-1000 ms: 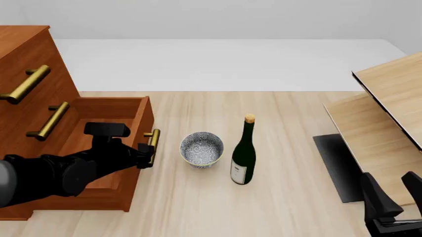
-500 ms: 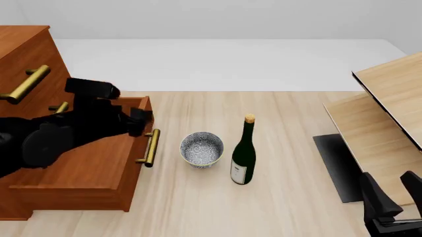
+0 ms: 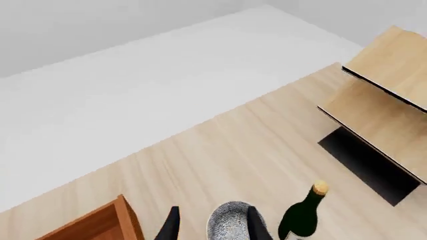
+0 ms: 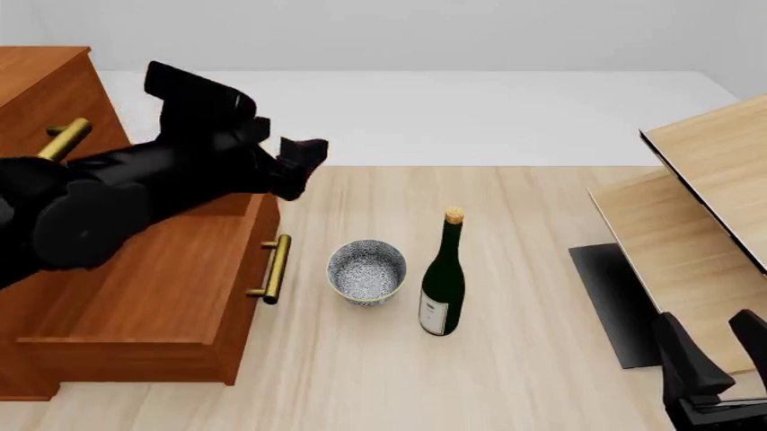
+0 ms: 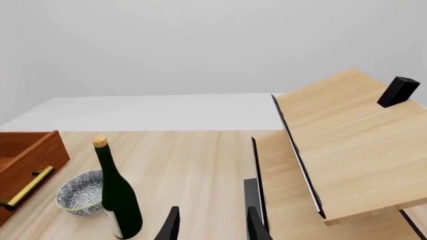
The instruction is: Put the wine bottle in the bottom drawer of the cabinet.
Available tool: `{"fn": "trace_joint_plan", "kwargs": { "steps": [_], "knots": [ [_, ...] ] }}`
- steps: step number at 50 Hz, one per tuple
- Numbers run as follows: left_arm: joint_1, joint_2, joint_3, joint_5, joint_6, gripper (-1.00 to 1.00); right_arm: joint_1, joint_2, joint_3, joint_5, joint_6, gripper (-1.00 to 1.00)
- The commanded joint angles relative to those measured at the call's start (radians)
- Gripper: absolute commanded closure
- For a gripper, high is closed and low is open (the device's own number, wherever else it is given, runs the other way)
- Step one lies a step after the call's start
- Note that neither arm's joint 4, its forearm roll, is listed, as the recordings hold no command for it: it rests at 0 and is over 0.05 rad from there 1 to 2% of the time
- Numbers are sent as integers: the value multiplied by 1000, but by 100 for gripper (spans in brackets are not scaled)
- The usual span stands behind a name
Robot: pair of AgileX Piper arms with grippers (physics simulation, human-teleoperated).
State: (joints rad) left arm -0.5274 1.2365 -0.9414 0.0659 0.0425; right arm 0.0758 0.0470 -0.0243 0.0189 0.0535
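The wine bottle [image 4: 441, 289] stands upright on the table, dark green with a cork and a white label, just right of a grey speckled bowl [image 4: 366, 271]. The cabinet [image 4: 48, 108] is at the left, and its bottom drawer [image 4: 156, 296] is pulled out with its inside bare. My left gripper [image 4: 300, 167] hangs open in the air above the drawer's far right corner, holding nothing. In the left wrist view its fingers [image 3: 171, 226] frame the bowl [image 3: 230, 220], with the bottle [image 3: 303, 216] beside it. My right gripper [image 4: 716, 348] is open, low at the front right, well right of the bottle [image 5: 119, 200].
A pale light-wood panel structure [image 4: 707, 197] with a dark base plate [image 4: 612, 301] fills the right side of the table. A small black block [image 5: 398, 91] sits on its top panel. The drawer's brass handle [image 4: 273, 268] juts toward the bowl.
My left gripper left the bottom drawer's handle and rose up, back and to the right. The drawer stays pulled out. Bottle, bowl and right arm have not moved.
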Motion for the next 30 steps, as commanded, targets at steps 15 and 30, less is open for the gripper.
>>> {"fn": "trace_joint_plan", "kwargs": {
  "steps": [15,30],
  "knots": [
    [-225,67,-23,-169,21,-100,14,2,-3,4,-6,-100],
    [-334,126,-42,-230,24,-100,22,-7,-5,15,-8,-100]
  ]
}}
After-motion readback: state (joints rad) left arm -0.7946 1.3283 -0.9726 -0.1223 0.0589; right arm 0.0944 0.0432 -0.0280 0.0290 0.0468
